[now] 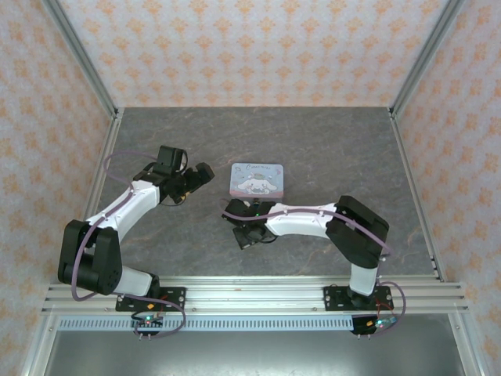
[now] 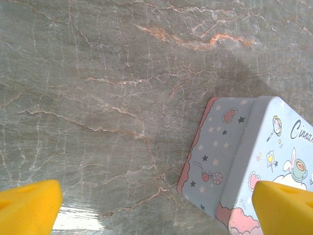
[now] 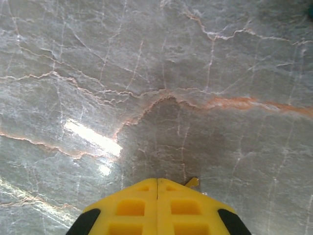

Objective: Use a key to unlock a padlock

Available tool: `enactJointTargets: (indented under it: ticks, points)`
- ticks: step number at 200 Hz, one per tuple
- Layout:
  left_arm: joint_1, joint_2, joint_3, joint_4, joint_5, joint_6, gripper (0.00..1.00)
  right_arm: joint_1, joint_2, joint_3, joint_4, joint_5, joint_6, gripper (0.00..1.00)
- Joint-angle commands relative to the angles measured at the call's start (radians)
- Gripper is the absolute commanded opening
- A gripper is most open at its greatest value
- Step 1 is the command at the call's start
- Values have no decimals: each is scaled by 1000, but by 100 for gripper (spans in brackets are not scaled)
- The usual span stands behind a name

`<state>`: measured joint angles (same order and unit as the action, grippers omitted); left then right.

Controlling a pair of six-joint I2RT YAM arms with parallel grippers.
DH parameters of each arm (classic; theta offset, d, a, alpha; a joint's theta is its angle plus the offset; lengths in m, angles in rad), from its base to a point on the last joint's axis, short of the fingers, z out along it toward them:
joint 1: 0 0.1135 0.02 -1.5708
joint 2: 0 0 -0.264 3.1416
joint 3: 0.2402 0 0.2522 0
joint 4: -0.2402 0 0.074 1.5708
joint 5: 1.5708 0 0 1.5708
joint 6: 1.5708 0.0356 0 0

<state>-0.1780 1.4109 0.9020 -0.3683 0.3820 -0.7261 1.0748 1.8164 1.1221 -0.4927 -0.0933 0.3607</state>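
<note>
My right gripper (image 3: 157, 180) is shut just above the grey stone table, its yellow fingers pressed together with no gap at the seam. The brass tip of the key (image 3: 192, 182) pokes out from under the right finger; I cannot tell whether it is clamped. A teal sliver at the upper right edge may be the padlock (image 3: 311, 14). From above, the right gripper (image 1: 244, 235) sits low in front of the tin. My left gripper (image 2: 156, 205) stands wide open over bare table, nothing between its fingers (image 2: 29, 205), just left of the tin (image 2: 244, 161).
A pale blue cartoon tin (image 1: 257, 179) lies at the table's middle, just behind the right gripper. The left gripper (image 1: 205, 172) hovers to its left. Metal frame rails (image 1: 94, 180) border the table's sides, with patterned walls behind.
</note>
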Motion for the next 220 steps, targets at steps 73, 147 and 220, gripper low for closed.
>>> enactJointTargets:
  ticks: [73, 147, 220]
  points:
    - [-137, 71, 29, 74, 34, -84, 100, -91, -211, -140, 102, 9, 107, 0]
    - [-203, 53, -39, 224, 68, -289, 100, -164, -360, -163, 134, -27, 168, 0]
    - [-219, 8, -118, 397, 117, -520, 100, -243, -435, -146, 203, -116, 240, 0]
